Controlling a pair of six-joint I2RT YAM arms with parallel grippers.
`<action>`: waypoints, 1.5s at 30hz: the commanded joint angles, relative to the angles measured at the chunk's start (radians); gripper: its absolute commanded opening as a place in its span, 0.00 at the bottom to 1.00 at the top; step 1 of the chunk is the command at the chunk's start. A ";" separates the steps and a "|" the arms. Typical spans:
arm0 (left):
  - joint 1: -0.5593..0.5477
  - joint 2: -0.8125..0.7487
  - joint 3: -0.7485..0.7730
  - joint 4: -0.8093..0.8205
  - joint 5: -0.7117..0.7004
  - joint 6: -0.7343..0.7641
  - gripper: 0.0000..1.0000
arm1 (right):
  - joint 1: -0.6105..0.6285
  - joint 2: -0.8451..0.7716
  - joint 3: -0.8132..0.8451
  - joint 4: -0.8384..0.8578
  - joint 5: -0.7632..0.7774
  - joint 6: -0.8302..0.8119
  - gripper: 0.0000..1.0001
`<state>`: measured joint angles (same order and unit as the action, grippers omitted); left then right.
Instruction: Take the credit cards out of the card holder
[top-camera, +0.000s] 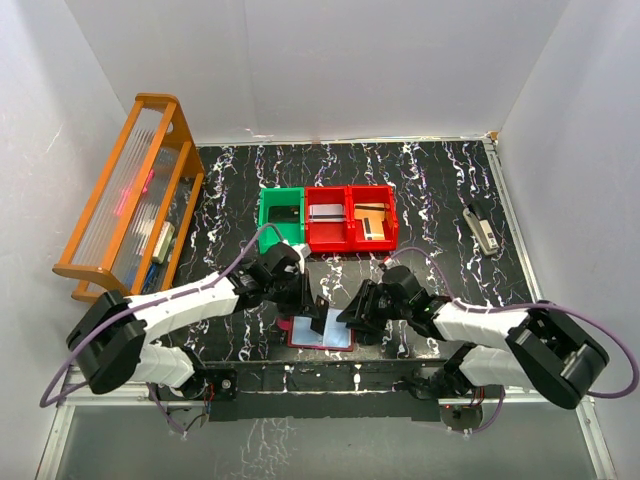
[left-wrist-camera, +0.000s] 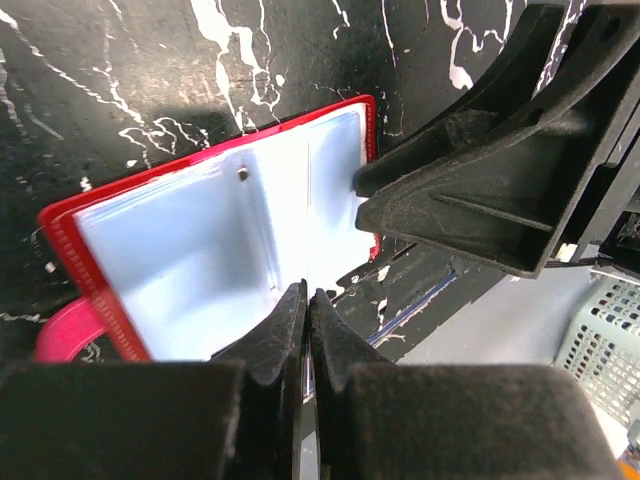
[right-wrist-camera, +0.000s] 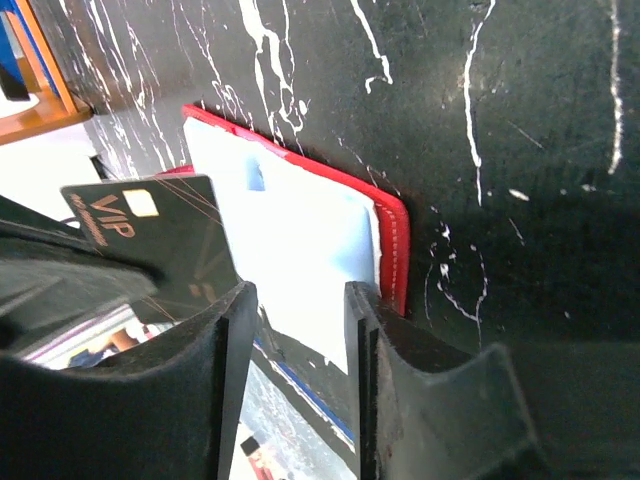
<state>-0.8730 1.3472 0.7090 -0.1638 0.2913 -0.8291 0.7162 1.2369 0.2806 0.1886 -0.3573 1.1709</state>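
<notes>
The dark-red card holder (top-camera: 322, 335) lies open near the table's front edge, its pale blue sleeves (left-wrist-camera: 200, 250) facing up and its snap tab (left-wrist-camera: 65, 335) at the left. My left gripper (left-wrist-camera: 308, 297) is shut at the holder's far edge, with a thin edge showing between its fingers. In the right wrist view a black credit card (right-wrist-camera: 150, 250) with gold "VIP" lettering stands up at that gripper, above the holder (right-wrist-camera: 300, 230). My right gripper (right-wrist-camera: 300, 292) is open over the holder's right edge, nothing between its fingers. From above, both grippers (top-camera: 312, 305) (top-camera: 350, 315) meet over the holder.
A red two-part bin (top-camera: 350, 238) holding flat cards and a green bin (top-camera: 270, 225) stand behind the holder. A wooden rack (top-camera: 130, 200) leans at the far left. A small grey device (top-camera: 483, 230) lies at the right. The table's front edge runs just below the holder.
</notes>
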 joint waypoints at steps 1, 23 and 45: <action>-0.003 -0.088 0.055 -0.157 -0.136 0.029 0.00 | 0.002 -0.099 0.032 -0.084 0.060 -0.074 0.42; -0.004 -0.408 -0.125 0.184 -0.073 -0.115 0.00 | 0.002 -0.530 -0.142 0.303 0.079 -0.018 0.64; -0.004 -0.408 -0.242 0.553 0.122 -0.279 0.00 | 0.000 -0.294 -0.170 0.772 -0.137 0.108 0.28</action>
<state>-0.8730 0.9321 0.4667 0.3206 0.3607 -1.0950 0.7177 0.9340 0.1192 0.8162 -0.4610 1.2564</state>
